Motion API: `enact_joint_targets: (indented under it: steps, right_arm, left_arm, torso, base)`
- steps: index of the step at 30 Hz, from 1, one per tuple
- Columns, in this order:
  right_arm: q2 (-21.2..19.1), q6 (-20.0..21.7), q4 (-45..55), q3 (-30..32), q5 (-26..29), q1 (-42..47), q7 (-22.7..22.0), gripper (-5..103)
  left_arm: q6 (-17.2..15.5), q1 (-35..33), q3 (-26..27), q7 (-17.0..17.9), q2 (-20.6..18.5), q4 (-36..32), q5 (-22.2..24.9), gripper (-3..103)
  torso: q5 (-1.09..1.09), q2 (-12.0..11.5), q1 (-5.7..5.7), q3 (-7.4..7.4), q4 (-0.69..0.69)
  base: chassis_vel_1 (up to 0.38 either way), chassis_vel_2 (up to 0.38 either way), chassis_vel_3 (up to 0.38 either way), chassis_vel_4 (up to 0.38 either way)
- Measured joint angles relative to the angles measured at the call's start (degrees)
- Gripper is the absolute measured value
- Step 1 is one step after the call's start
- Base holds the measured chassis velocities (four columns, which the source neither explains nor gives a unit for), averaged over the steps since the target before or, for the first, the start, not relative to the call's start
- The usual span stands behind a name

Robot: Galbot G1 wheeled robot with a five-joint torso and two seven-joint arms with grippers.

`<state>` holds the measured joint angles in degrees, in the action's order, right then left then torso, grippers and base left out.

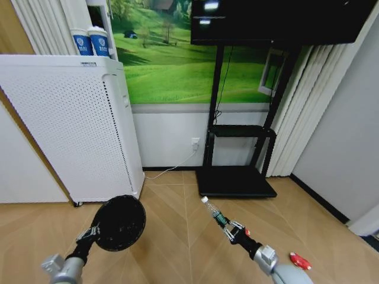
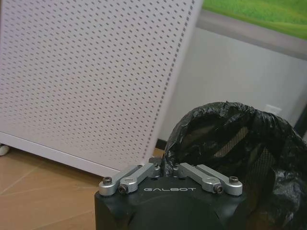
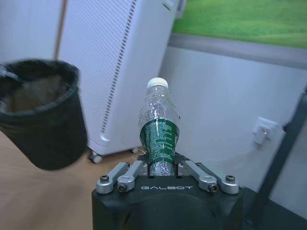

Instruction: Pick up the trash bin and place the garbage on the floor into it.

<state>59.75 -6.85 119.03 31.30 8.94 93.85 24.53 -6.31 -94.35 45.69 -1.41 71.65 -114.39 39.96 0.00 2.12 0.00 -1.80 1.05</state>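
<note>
At the lower left of the head view, the left gripper [image 1: 93, 232] holds the trash bin [image 1: 121, 222] up above the floor [image 1: 172, 236], with its dark opening turned toward the camera. From the left wrist view, the fingers are closed on the rim of the bin [image 2: 225, 143], pinching the black liner that covers the mesh. So the first part of the task, picking up the bin, looks finished.

Lower centre of the same head view, the right gripper [image 1: 233, 229] is clamped on the bottom end of the clear bottle [image 1: 214, 213], with the white cap pointing up and away toward the wall. The right wrist view shows this well: the bottle [image 3: 159, 134] stands between the closed fingers with its green label just above them, and the bin [image 3: 41, 115] hangs at the left of that frame, apart from the bottle (not yet under it).

I judge that one piece of garbage is lifted but not yet dropped in. A red scrap [image 1: 300, 260] lies on the floor at the lower right of the head view, untouched. The tall white air purifier [image 1: 71, 124] stands behind the bin at the left.
</note>
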Motion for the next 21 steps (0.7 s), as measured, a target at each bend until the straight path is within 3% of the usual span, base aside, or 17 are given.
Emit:
enact_joint_targets:
  steps: [8,9,13,21]
  right_arm:
    - [-0.6,-0.3,5.9,-5.7,-1.7,3.4,2.1,23]
    - [-0.9,-0.5,6.0,-7.6,-2.6,3.4,2.5,23]
    - [-1.6,-1.5,5.2,-8.9,-4.6,4.4,2.5,22]
    - [-1.6,-0.4,5.7,-12.0,-5.9,5.0,2.4,22]
  left_arm:
    - [0.8,2.3,-8.8,-3.0,-5.8,4.2,0.6,4]
    - [0.8,3.4,-11.9,-5.1,-7.8,5.9,1.2,4]
    - [2.1,5.9,-16.7,-7.9,-11.0,7.9,2.1,4]
    - [2.3,9.7,-24.7,-12.9,-13.7,12.2,2.4,4]
  torso:
    - [0.0,0.0,0.0,0.0,0.02]
    - [0.0,0.0,0.0,0.0,0.01]
    - [0.0,0.0,0.0,0.0,0.03]
    - [-0.01,0.0,0.0,0.0,0.02]
  base:
    - [0.0,0.0,0.0,0.0]
    - [0.0,0.0,0.0,0.0]
    - [0.0,0.0,0.0,0.0]
    - [0.0,0.0,0.0,0.0]
